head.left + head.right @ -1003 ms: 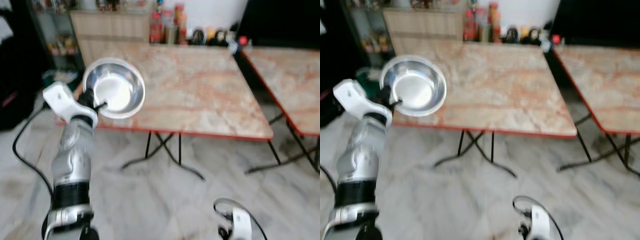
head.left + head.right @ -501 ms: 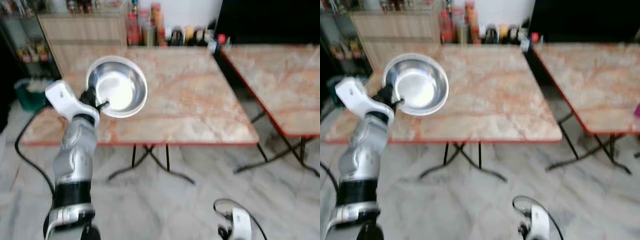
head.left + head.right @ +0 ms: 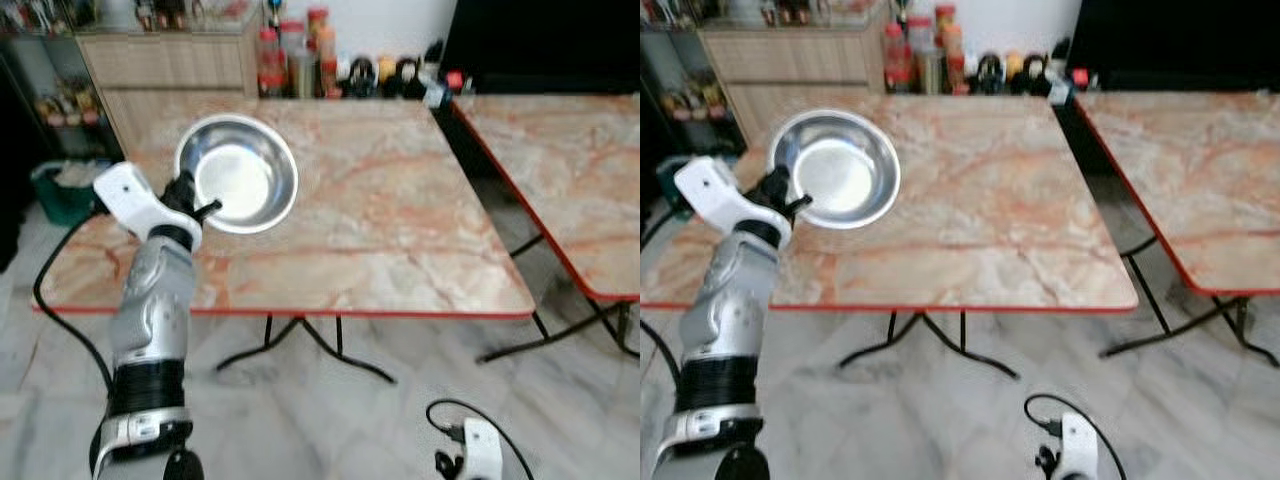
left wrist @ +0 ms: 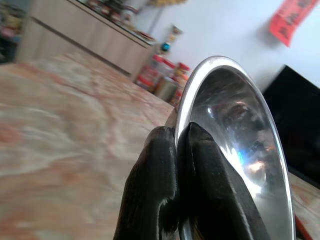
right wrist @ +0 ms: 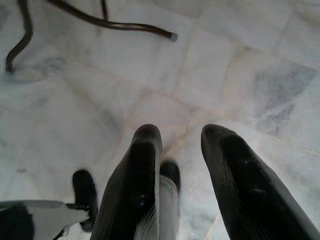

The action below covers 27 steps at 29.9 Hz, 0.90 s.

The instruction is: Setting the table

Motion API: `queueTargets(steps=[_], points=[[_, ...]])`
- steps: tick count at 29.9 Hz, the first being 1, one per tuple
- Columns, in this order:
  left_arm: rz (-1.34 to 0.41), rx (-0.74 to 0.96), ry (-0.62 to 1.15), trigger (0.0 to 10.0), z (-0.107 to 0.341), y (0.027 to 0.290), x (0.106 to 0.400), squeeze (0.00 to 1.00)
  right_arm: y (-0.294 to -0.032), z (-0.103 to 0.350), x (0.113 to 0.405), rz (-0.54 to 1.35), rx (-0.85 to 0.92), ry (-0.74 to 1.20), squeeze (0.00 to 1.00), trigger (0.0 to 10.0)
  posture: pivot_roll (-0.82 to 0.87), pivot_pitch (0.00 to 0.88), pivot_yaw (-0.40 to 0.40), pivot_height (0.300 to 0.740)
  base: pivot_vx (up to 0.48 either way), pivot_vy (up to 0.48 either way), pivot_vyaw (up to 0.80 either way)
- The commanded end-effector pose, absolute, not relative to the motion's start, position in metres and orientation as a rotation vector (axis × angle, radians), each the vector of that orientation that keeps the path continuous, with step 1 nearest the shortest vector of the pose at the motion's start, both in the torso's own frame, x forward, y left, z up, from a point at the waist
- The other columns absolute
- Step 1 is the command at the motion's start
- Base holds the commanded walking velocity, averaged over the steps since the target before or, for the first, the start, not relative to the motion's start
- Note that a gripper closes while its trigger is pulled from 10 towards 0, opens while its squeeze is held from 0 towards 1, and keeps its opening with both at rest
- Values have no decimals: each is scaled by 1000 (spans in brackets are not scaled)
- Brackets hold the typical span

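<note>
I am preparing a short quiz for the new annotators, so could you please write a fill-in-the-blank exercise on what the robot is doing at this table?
1. The left gripper is shut on the rim of a steel ____.
2. The bowl is held above a ____-patterned table with a red edge.
3. The right gripper hangs low over the ____, holding nothing.
4. Bottles stand at the table's ____ edge.

Missing words: bowl; marble; floor; far
</note>
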<state>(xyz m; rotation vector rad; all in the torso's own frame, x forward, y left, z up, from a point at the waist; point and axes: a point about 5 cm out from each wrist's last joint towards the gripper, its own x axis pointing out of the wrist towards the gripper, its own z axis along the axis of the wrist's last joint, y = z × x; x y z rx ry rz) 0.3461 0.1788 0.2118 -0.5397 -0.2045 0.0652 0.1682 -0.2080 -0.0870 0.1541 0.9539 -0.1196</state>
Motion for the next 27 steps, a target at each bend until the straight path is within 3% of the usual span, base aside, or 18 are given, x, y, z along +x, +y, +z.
queueTargets(steps=[1, 23, 27], points=[[27, -531, -211, 10000, 218, 171, 348, 0, -214, -87, 166, -136, 146, 955, 0, 10000, 44, 0, -26, 740, 337, 0, 0], [51, -523, -175, 10000, 211, 173, 347, 0, -215, -87, 166, -129, 137, 960, 0, 10000, 49, 0, -32, 740, 335, 0, 0], [69, -530, -128, 10000, 204, 175, 347, 0, -215, -87, 166, -128, 136, 961, 0, 10000, 49, 0, -33, 740, 0, 0, 0]])
